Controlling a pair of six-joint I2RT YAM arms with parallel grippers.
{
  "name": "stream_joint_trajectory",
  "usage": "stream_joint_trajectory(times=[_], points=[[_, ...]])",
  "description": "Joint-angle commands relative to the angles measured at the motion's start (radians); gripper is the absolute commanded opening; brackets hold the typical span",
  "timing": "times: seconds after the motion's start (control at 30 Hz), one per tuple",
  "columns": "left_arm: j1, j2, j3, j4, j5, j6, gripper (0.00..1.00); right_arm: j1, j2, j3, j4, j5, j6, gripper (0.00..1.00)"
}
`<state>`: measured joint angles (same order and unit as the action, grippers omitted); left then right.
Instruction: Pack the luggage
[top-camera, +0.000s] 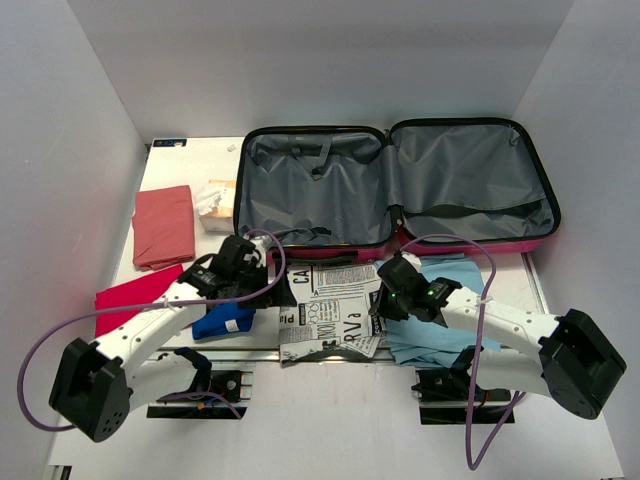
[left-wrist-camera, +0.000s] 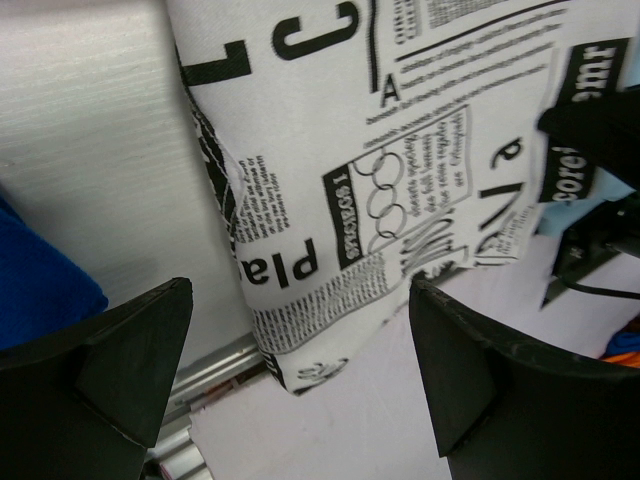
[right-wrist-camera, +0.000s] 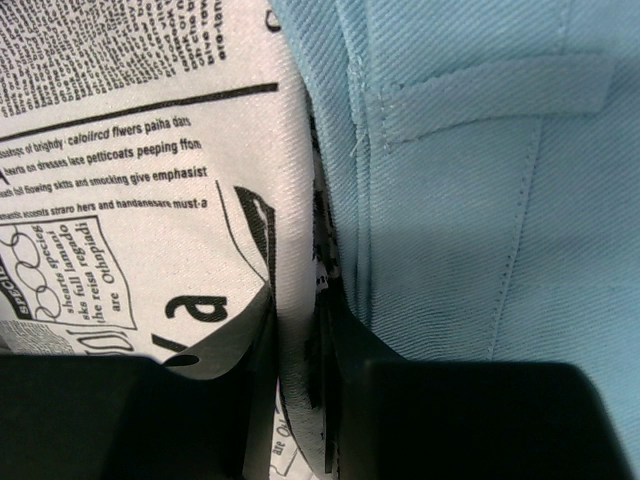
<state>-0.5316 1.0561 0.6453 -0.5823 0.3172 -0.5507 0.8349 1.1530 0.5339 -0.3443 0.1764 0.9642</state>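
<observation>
The luggage lies open at the back of the table, grey lining up, pink shell edge along its near side. A newspaper-print cloth lies folded in front of it. My right gripper is shut on the cloth's right edge; in the right wrist view the fold is pinched between the fingers, beside a light blue garment. My left gripper is open at the cloth's left edge; in the left wrist view the cloth lies between and beyond its spread fingers.
The light blue garment lies under my right arm. A blue cloth, a red cloth and a folded dusty-red cloth lie at the left. A small packet sits by the suitcase's left corner. Purple cables loop from both arms.
</observation>
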Motion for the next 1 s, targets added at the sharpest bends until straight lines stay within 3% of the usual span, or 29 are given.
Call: stream_joint_trajectory(times=[0.0,0.33,0.5,0.6,0.63,0.7,0.73,0.77,0.97], points=[[-0.034,0.04,-0.039,0.067,-0.067,-0.035,0.98,-0.01,0.025,-0.009,-0.035,0.023,-0.07,0.0],[-0.099,0.102,-0.177,0.271,-0.055,-0.095,0.96,-0.013,0.099,0.028,-0.004,-0.009,-0.147,0.0],[-0.13,0.177,-0.185,0.369,-0.049,-0.107,0.85,-0.014,0.116,0.031,0.013,-0.04,-0.171,0.0],[-0.154,0.229,-0.176,0.383,-0.043,-0.117,0.69,-0.008,0.119,0.037,0.022,-0.051,-0.185,0.0],[-0.163,0.237,-0.168,0.374,-0.064,-0.115,0.5,-0.011,0.116,0.037,0.027,-0.051,-0.191,0.0],[-0.175,0.231,-0.138,0.333,-0.084,-0.115,0.3,-0.011,0.11,0.041,0.03,-0.051,-0.205,0.0],[-0.176,0.225,-0.125,0.314,-0.096,-0.112,0.12,-0.011,0.109,0.044,0.025,-0.051,-0.215,0.0],[-0.176,0.21,-0.112,0.27,-0.101,-0.112,0.04,-0.008,0.103,0.057,0.024,-0.052,-0.226,0.0],[-0.215,0.055,0.033,0.156,-0.096,-0.103,0.0,0.016,0.048,0.156,-0.004,-0.083,-0.312,0.0]])
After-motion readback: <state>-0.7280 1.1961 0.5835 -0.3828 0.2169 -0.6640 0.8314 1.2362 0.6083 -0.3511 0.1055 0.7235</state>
